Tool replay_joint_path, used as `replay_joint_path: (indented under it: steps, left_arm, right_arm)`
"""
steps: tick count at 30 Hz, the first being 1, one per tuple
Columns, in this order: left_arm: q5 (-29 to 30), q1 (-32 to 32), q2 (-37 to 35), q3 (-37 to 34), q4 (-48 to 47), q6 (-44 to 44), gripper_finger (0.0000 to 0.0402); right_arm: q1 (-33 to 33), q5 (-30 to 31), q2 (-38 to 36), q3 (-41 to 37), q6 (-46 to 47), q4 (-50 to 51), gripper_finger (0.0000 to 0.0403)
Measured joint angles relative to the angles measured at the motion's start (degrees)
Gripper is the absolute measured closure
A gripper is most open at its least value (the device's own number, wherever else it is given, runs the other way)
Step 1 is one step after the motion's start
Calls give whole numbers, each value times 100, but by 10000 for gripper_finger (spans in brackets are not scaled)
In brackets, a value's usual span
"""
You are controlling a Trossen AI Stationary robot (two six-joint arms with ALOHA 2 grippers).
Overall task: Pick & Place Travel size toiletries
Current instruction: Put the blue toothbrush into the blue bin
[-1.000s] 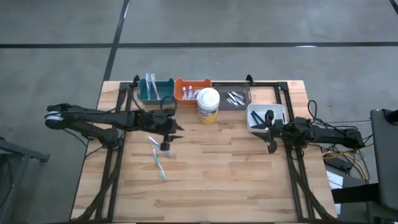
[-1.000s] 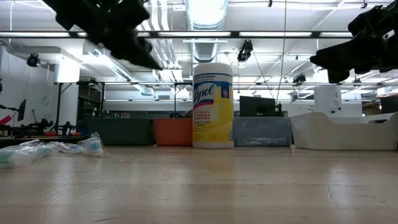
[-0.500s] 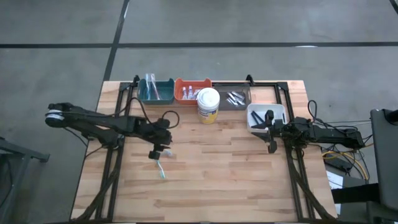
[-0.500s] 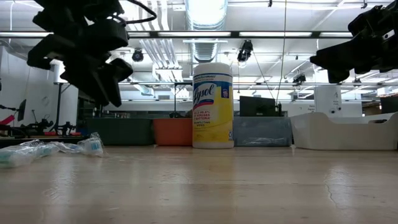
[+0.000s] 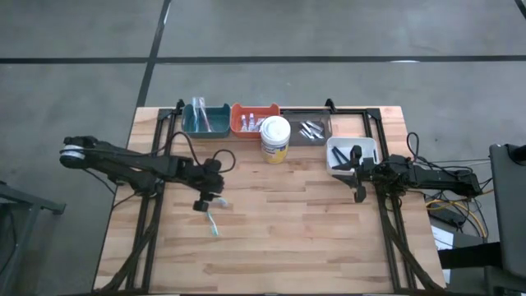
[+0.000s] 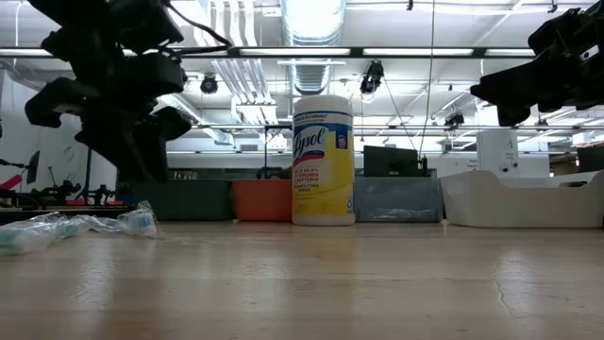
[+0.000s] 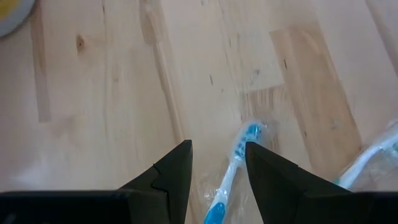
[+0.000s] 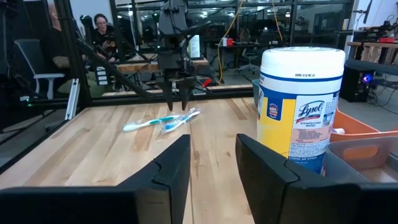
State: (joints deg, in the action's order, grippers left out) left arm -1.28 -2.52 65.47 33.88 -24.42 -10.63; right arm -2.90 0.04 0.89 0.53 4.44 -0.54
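Two wrapped toothbrushes (image 5: pixel 210 219) with blue heads lie flat on the wood, left of the table's middle. In the left wrist view one toothbrush (image 7: pixel 232 178) shows between my fingers and a second toothbrush (image 7: pixel 374 160) lies off to the side. My left gripper (image 5: pixel 202 205) is open, points down and hovers above them (image 8: pixel 176 104), clear of the table in the low view (image 6: pixel 123 142). My right gripper (image 5: pixel 359 182) is open and waits beside the white bin (image 5: pixel 352 154), touching nothing.
A yellow-and-white wipes canister (image 5: pixel 274 138) stands near the far middle. Behind it sit a teal bin (image 5: pixel 205 120) with toothbrushes, an orange bin (image 5: pixel 254 120) with small tubes, and a grey bin (image 5: pixel 308 128) with silvery pieces. Bare wood stretches along the near half.
My left gripper has swung from slanting down to the right to pointing more steeply down. It has moved a little toward the table's left and near edges and lowered over the toothbrushes. The toothbrushes have stayed where they were.
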Motion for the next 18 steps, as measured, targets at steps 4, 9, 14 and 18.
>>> replay_joint_path:
  steps: [4,9,14,18]
  left_arm:
    - [0,0,0,-176,-11,1,248]
    - [0,0,0,-350,-8,62,248]
    - [2,0,0,-444,36,180,248]
    - [0,0,0,-488,58,343,248]
  right_arm:
    - [-1,0,0,0,-7,0,273]
    - [0,-1,0,1,-6,-2,277]
    - [0,-1,0,-1,-7,0,283]
    - [0,-1,0,1,-6,-2,287]
